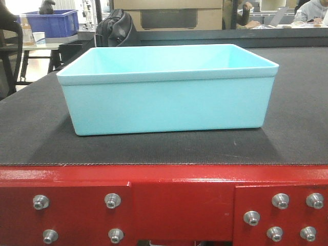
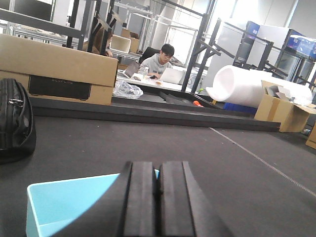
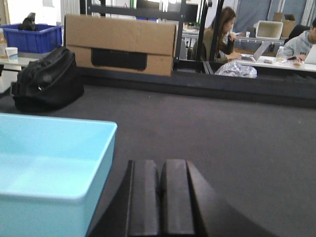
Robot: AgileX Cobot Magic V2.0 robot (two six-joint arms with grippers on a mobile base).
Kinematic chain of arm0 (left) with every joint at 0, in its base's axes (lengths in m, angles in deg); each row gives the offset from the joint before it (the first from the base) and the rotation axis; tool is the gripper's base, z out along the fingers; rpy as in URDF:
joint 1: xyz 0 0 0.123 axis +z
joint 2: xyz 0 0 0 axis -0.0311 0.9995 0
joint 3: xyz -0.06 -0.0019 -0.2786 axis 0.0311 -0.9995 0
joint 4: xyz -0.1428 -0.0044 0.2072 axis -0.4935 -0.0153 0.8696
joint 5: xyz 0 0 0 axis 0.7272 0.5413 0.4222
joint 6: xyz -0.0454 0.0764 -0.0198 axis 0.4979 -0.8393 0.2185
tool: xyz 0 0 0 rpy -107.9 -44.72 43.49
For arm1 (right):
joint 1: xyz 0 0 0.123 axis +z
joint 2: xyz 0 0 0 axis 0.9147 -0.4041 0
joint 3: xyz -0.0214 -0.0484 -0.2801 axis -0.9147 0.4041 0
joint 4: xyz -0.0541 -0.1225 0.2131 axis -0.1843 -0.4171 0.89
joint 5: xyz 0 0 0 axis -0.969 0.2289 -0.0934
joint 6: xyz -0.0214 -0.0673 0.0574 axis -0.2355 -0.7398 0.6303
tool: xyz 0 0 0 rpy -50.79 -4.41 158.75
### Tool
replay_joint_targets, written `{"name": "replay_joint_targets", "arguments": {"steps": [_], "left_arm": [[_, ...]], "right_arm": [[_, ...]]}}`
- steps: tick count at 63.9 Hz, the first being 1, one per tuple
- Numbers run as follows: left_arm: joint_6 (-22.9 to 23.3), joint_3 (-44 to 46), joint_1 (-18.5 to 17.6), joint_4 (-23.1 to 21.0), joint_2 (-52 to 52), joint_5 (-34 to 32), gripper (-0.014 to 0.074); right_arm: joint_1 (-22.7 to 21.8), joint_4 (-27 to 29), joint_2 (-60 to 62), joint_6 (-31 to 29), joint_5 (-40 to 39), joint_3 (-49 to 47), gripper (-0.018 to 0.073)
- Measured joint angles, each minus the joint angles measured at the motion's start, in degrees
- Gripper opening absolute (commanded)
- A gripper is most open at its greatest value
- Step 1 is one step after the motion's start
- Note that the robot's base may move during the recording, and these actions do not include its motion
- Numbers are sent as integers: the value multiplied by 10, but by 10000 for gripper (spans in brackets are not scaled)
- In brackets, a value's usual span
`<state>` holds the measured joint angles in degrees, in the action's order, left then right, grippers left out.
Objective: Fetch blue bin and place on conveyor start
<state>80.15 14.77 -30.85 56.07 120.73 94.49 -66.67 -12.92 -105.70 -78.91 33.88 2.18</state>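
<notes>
Cyan blue bin [image 1: 169, 105], upright, long side crosswise

Two people are sitting at a white desk [image 2: 148, 83] with laptops, behind tall dark metal shelf frames [image 2: 205, 44]. A long brown cardboard box [image 3: 120, 43] is lying at the far edge. A black fabric bag [image 3: 47, 79] is resting near it. Bright daylight is coming from the back.
</notes>
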Motion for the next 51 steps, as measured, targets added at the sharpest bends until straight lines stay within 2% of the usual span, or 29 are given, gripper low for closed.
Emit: {"name": "replay_joint_targets", "arguments": {"steps": [29,38,51], "left_arm": [[0,0,0,0,0,0,-111],[0,0,0,0,0,0,-111],[0,0,0,0,0,-5,-111]], "right_arm": [[-5,11,159,-11,-44,182,-165],[-26,11,181,-13,-56,223,-165],[-56,11,182,-15,-84,229,-165]]}}
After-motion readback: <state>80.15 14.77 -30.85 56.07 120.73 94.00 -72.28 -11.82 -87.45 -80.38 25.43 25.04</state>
